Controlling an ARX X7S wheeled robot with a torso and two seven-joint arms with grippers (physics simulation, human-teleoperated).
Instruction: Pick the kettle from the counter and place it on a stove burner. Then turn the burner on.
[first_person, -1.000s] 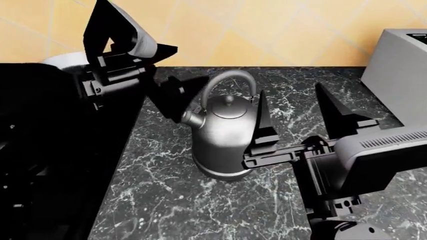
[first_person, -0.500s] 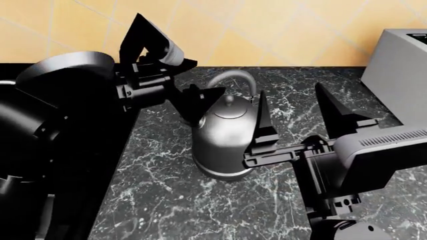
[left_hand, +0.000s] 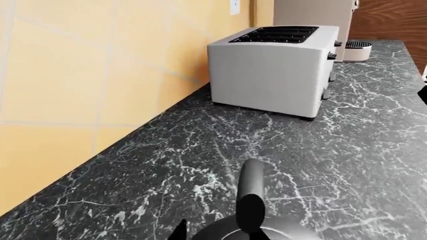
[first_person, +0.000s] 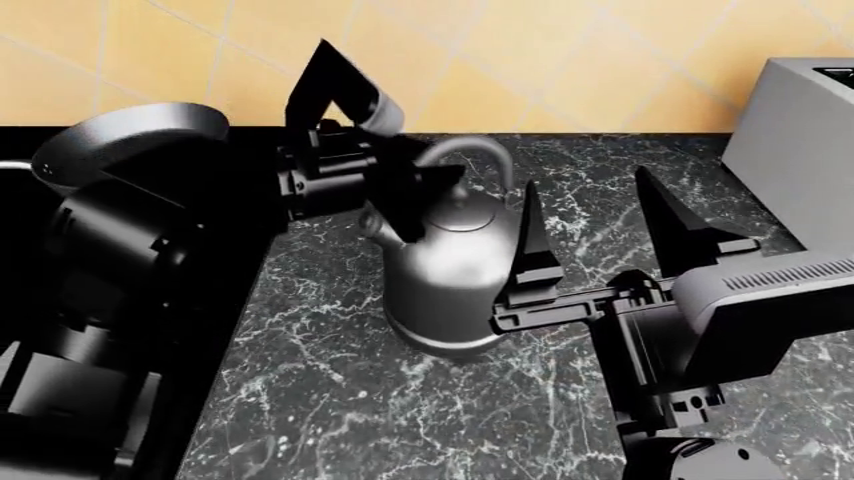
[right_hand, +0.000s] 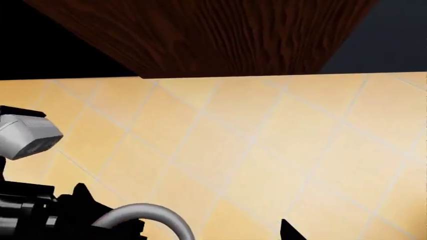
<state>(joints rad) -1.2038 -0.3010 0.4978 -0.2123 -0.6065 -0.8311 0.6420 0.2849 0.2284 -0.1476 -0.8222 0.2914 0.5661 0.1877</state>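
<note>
The silver-grey kettle (first_person: 450, 268) stands upright on the black marble counter (first_person: 334, 390). Its arched handle (first_person: 470, 150) also shows in the left wrist view (left_hand: 251, 176) and the right wrist view (right_hand: 148, 214). My left gripper (first_person: 420, 160) is open at the kettle's spout side, fingers against the handle's left foot. My right gripper (first_person: 585, 180) is open on the kettle's other side. Its left finger (first_person: 530, 235) lies along the kettle's body and the kettle is outside the jaws. The stove burner is hidden behind my left arm.
A white toaster (first_person: 801, 130) (left_hand: 273, 70) stands on the counter at the right, close behind my right arm. The black stove top (first_person: 20, 210) lies left of the counter, mostly covered by my left arm (first_person: 127, 240). A yellow tiled wall (first_person: 574, 60) runs along the back.
My left arm has swung right from over the stove until its fingers reach the kettle's spout and handle. The kettle and my right arm have hardly moved.
</note>
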